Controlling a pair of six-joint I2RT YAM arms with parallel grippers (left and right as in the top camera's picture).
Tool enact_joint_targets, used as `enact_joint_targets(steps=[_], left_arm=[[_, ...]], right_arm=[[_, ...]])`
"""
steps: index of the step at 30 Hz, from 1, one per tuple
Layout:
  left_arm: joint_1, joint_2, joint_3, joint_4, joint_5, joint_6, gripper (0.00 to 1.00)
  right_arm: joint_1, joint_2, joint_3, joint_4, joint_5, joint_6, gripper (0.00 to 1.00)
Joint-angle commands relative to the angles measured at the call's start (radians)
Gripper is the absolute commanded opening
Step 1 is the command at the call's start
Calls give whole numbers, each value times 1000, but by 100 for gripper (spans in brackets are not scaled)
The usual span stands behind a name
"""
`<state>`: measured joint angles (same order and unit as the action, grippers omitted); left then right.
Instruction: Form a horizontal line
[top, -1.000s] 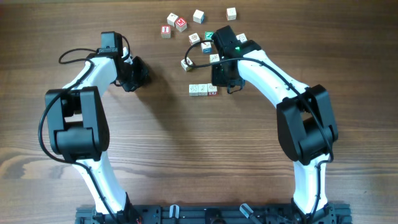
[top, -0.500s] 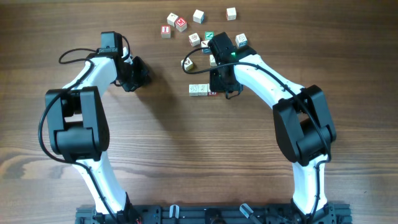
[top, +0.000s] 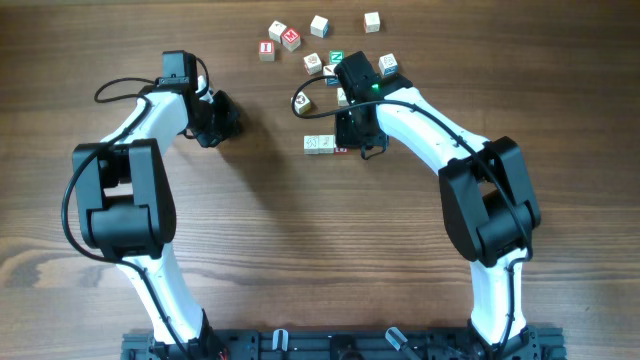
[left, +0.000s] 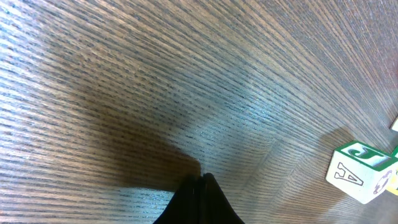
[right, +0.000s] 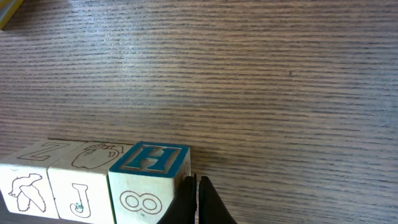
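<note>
Risk: right gripper (right: 196, 198), jaws pressed together, stands just beside blue H cube (right: 148, 177) at 3 o'clock; a sideways nudge could skew the horizontal line (right: 78, 186). Left gripper (left: 200, 194) jaws likewise pressed together.

I see bright, even overhead light, with soft shadows on the brown wood-grain bench (top: 300, 250). Left wrist view: pale glare mid-frame, dark shadow toward 8 o'clock.

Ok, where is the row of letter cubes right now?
Overhead, the row of cubes lies mid-table, its right end beside the right gripper, just below the loose cubes.
</note>
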<state>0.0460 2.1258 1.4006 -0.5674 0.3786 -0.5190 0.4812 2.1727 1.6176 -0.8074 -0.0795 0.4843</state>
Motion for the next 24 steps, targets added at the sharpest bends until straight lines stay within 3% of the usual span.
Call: enact_joint_targets(steps=[1,9,17,24], left_arm=[[2,67,-45,-8,-130,-10,4],[2,67,-45,-8,-130,-10,4],[2,67,-45,-8,-130,-10,4],[2,67,-45,-8,-130,-10,4]], right_arm=[[3,-19,-9,-5,-35,-13,5],[3,-19,-9,-8,-26,-14,4],[3,-19,-9,15,151,-11,5],[3,-19,-9,137,85,-42,5]])
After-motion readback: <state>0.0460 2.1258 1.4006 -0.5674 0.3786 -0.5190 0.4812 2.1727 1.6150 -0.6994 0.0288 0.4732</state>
